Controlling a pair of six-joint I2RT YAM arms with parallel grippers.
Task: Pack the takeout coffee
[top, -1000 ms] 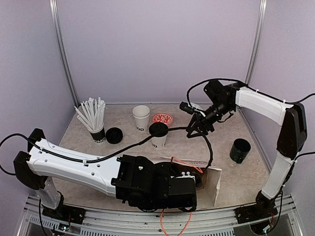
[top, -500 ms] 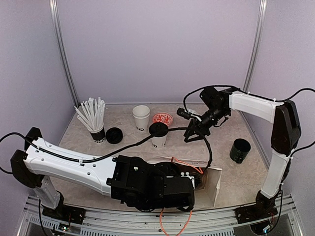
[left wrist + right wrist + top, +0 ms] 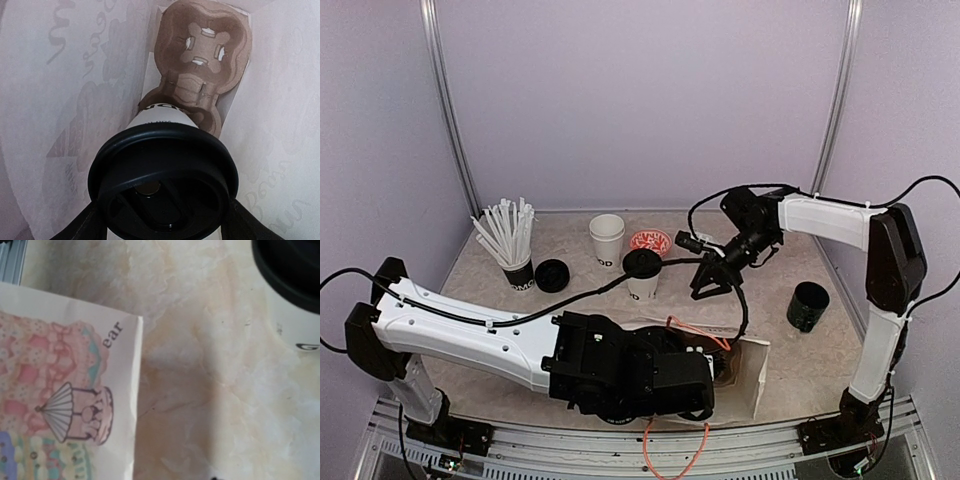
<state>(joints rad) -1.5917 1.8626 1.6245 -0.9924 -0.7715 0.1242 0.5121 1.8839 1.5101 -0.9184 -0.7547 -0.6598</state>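
One takeout coffee, a white cup (image 3: 165, 117) with a black lid (image 3: 160, 150), is held by my left gripper (image 3: 162, 226), which is shut on it just under the lid. It hangs inside the paper bag (image 3: 752, 372), its base at a slot of the brown cardboard carrier (image 3: 205, 45). A second lidded coffee (image 3: 642, 272) stands on the table mid-back. My right gripper (image 3: 708, 284) hovers open just right of it, holding nothing. Mostly the table top, with part of that cup and its lid and the bag's printed side (image 3: 65, 390) show in the right wrist view.
A lidless white cup (image 3: 607, 240) and a red patterned disc (image 3: 650, 241) sit at the back. A loose black lid (image 3: 552, 275) lies beside the cup of white straws (image 3: 513, 245). A black pot (image 3: 808, 305) stands at the right.
My right gripper has swung left and lower, closer to the lidded cup on the table. The left arm has barely shifted at the bag.
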